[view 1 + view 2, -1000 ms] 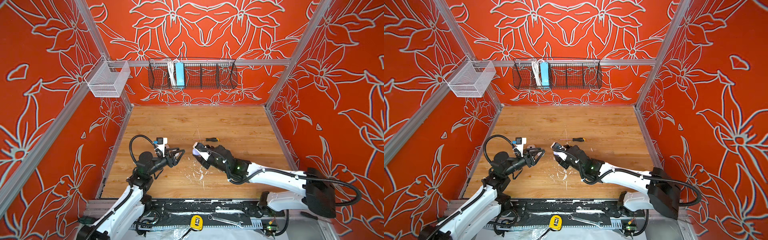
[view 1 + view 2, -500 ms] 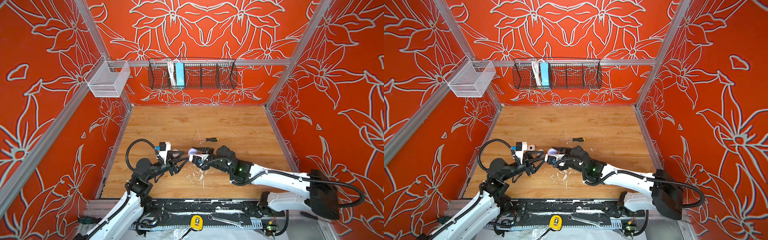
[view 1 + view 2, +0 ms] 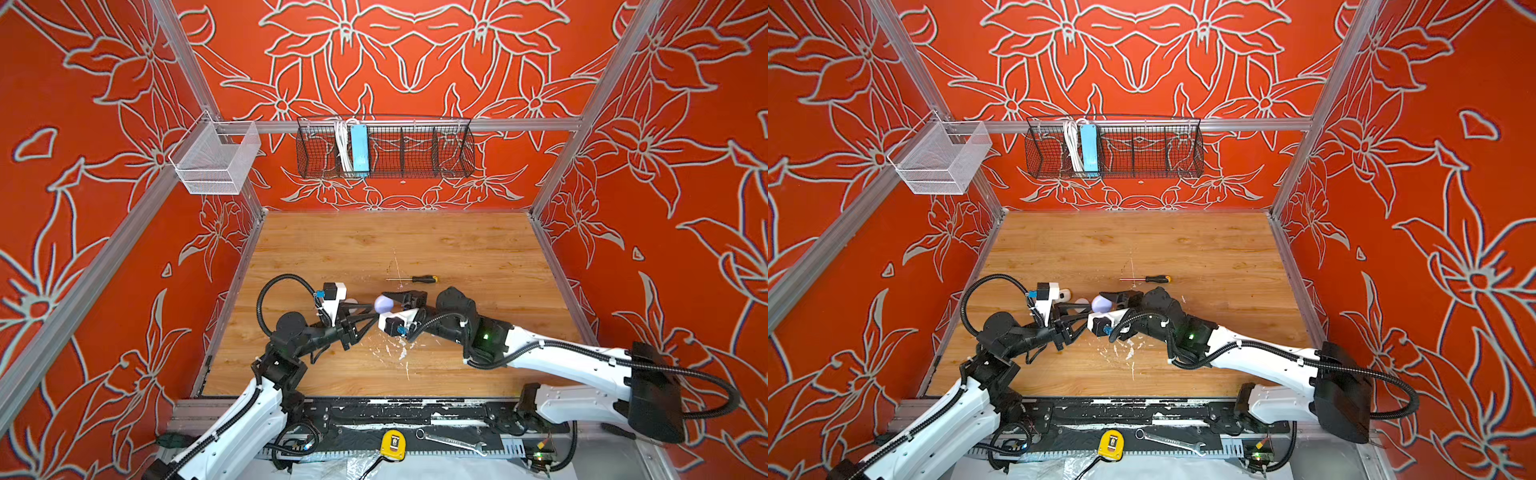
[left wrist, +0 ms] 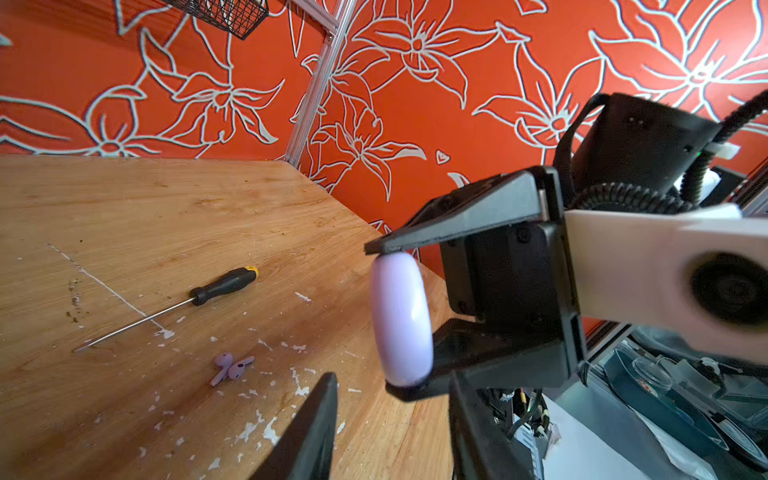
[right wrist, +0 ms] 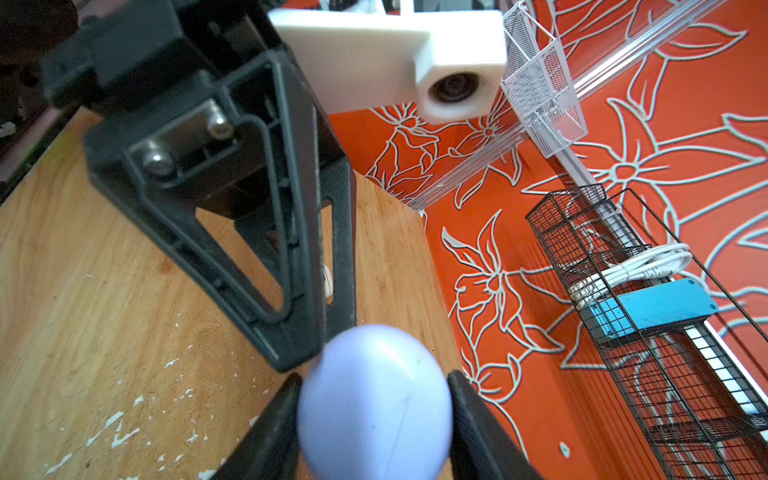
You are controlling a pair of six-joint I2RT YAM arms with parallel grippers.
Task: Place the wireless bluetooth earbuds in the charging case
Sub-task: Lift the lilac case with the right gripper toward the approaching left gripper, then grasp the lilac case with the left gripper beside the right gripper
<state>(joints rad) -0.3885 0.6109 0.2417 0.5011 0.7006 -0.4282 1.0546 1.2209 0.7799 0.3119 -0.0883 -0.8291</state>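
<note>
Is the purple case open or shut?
Shut. The purple case is one smooth pebble, no lid lifted; the earbuds lie outside on the table.

Table (image 4: 124, 199): wood-grain board, satin, scuffed, with rough white paint flecks. Case (image 4: 401, 324): lilac plastic, smooth, glossy. Earbuds (image 4: 230, 369): same lilac plastic, slight sheen. Screwdriver (image 4: 216, 288): matt black handle with yellow end, thin bare metal shaft. Right gripper (image 4: 380, 320) fingers (image 4: 465, 220): matt black plastic. Camera housing (image 5: 374, 54): white matt plastic. Wire basket (image 3: 415, 149): black metal wire. Mesh basket (image 3: 216, 162): fine white metal mesh. Frame rail (image 3: 519, 124): dull silver metal. Blue box (image 5: 656, 307): smooth matt plastic. Cable (image 5: 631, 270): white, smooth. Wrench (image 3: 451, 441): shiny metal. Walls (image 3: 83, 124): matt orange print.
</note>
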